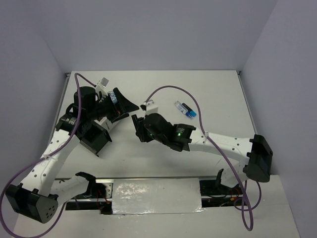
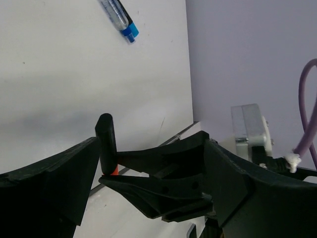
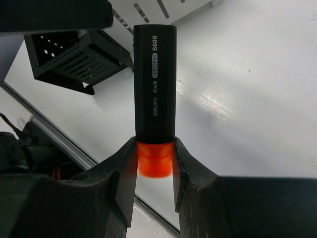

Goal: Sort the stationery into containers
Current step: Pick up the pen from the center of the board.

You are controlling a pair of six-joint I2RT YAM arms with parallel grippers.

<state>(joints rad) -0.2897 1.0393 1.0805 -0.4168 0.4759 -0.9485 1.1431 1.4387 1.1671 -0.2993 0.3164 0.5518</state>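
Right gripper (image 3: pixel 154 166) clamped on one orange highlighter (image 3: pixel 154 94), frame centre. Left gripper (image 1: pixel 118 111) fingers wide apart. One blue marker (image 2: pixel 119 20), top edge. Two organizers at top: black organizer (image 3: pixel 74 59), white organizer (image 3: pixel 148 10).

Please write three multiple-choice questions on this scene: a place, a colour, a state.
1. Where does the blue marker lie? A in a drawer; B on the table; C on a shelf.
2. What colour is the body of the highlighter in the right claw? A green; B orange; C yellow.
3. How is the left claw? A open; B shut on a tape roll; C shut on nothing.
Answers: B, it lies on the white surface; B, orange shows below the black cap; A, its fingers stand wide apart.
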